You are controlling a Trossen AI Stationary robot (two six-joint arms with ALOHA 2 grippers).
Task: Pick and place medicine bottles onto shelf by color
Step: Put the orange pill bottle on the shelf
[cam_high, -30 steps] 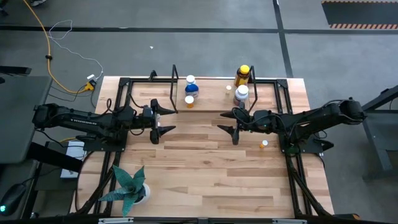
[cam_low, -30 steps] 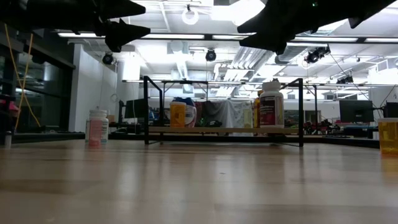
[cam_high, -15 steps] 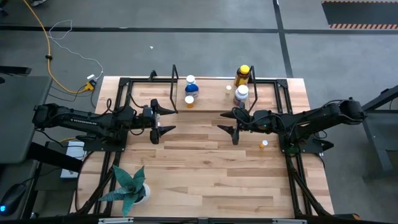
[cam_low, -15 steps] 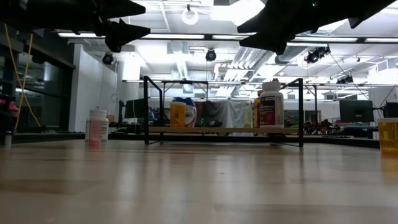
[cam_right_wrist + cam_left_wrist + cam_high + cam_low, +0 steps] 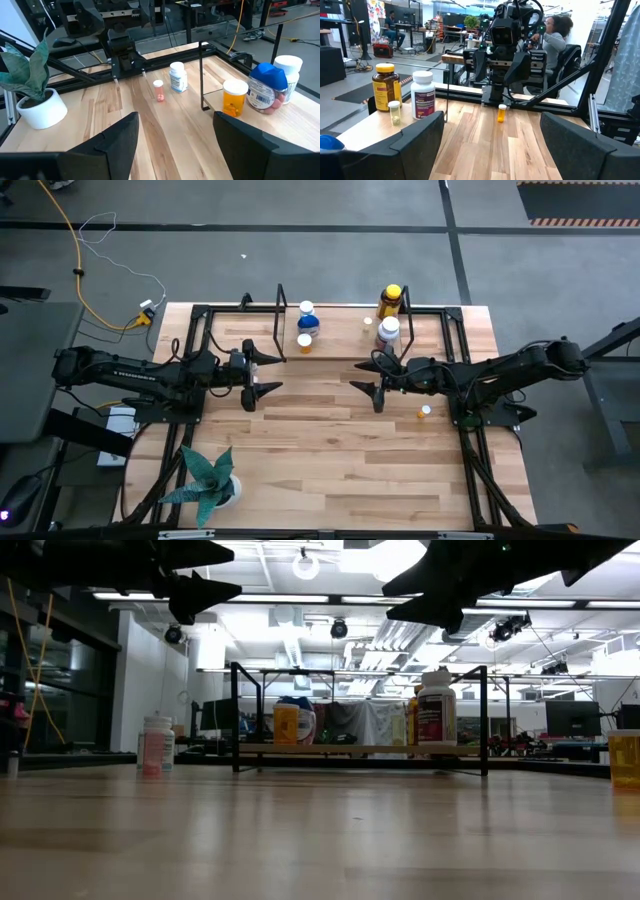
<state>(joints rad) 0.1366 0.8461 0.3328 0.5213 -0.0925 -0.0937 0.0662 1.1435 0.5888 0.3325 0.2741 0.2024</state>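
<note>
The shelf point(image 5: 345, 340) stands at the table's far side. On it stand a clear bottle of pink-red pieces with a blue cap point(image 5: 307, 323), a white bottle behind it, an orange vial point(image 5: 304, 342), an amber bottle with a yellow cap point(image 5: 390, 300), another white bottle point(image 5: 388, 332) and a tiny vial point(image 5: 367, 322). One orange vial point(image 5: 425, 411) stands on the table below my right arm. Another white bottle point(image 5: 177, 76) and a small pink-red vial point(image 5: 158, 91) stand on the table near the left arm's base. My left gripper point(image 5: 256, 373) and my right gripper point(image 5: 376, 375) hover open above the table, facing each other, in front of the shelf.
A potted green plant point(image 5: 208, 478) stands at the near left corner. Black frame rails point(image 5: 470, 450) run along the table's left and right sides. Bare wood lies between the grippers and toward the near edge. A person point(image 5: 555, 35) sits in the room beyond the right arm.
</note>
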